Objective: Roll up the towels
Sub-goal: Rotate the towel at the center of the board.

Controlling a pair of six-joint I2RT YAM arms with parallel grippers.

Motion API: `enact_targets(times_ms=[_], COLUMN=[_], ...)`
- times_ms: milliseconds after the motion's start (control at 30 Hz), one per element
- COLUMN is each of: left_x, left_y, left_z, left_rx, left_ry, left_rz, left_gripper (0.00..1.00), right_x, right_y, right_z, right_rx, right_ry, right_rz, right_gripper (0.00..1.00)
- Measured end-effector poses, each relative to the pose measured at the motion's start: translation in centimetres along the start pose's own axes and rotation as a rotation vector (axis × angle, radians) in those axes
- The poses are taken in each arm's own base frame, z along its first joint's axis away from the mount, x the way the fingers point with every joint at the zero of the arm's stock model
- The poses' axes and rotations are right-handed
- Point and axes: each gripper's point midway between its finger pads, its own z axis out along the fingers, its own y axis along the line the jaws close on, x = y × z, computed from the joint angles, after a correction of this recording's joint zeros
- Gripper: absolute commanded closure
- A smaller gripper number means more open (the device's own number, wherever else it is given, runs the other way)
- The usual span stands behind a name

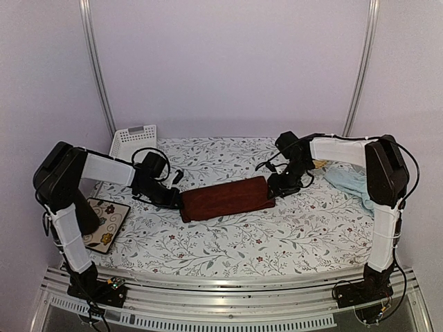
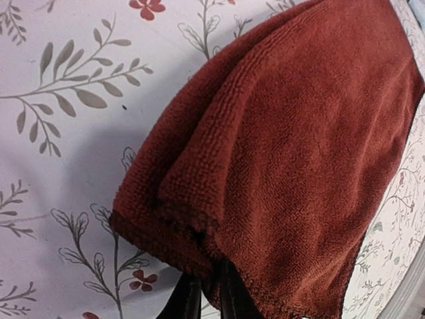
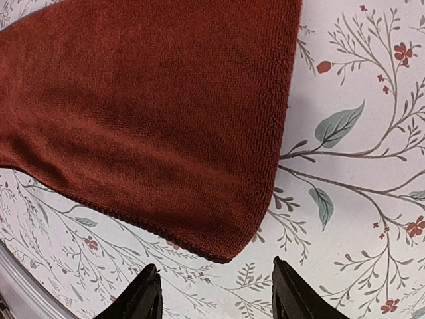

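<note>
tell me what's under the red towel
The floral tablecloth shows round the red towel, so it lies on that. The fingertips of the left hand are hidden at its bunched end; anything else beneath is covered.

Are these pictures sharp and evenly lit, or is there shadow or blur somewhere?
Top external view: soft even light, slightly grainy, red towel distinct. Left wrist view: terry weave sharp, grey shadow on the floral tablecloth left of the towel. Right wrist view: sharp, faint shadow beside the towel's right edge, right gripper fingers dark.
</note>
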Motion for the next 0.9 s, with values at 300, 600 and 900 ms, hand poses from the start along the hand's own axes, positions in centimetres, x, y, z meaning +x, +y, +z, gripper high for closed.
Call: enact_targets(times_ms=[300,600,900], left_x=[1.9,2.5,5.1], left_y=[-2.2,-3.9,-4.7], left_z=[0.0,0.0,-0.6], left_rx=[0.022,0.041,0.030], left_ry=[0.024,0.035,0.023], left_rz=[-0.030,-0.049,-0.148], left_gripper=[0.89,0.90,0.90], right_x=[-1.2,-1.6,-0.9], right_y=[0.2,-0.1,-0.2], right_z=[-0.6,-0.7,-1.3], right_rx=[0.004,0.045,0.063], right_ry=[-0.037,-0.069,-0.083], right_rz=[-0.039,-0.066,-0.048], right_gripper=[0.43,0.41,0.40])
